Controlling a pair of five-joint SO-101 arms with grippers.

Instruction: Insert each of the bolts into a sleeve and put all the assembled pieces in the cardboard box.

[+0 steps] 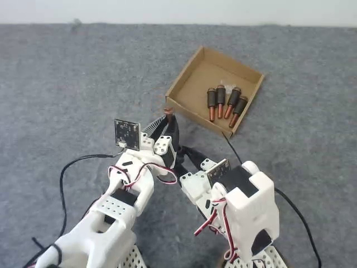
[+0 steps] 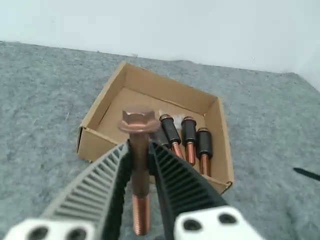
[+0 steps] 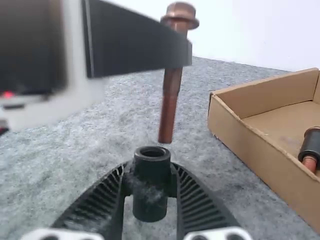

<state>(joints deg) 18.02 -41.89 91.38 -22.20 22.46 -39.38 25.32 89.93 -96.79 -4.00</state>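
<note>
While your left gripper (image 2: 140, 146) is clamped tight on the copper-coloured hex-head bolt (image 2: 136, 170), holding it upright, your right gripper (image 3: 151, 172) has its jaws closed round the black cylindrical sleeve (image 3: 150, 187). The bolt tip hangs just above the sleeve's mouth, not touching. The open brown cardboard box (image 1: 195, 115) sits at 1 o'clock from them, with four black-sleeved copper bolts (image 1: 225, 103) inside.

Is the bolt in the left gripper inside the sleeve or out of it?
Out. The bolt hangs tip-down above the sleeve, whose open mouth shows empty. The left gripper holds the bolt, the right gripper the sleeve.
</note>
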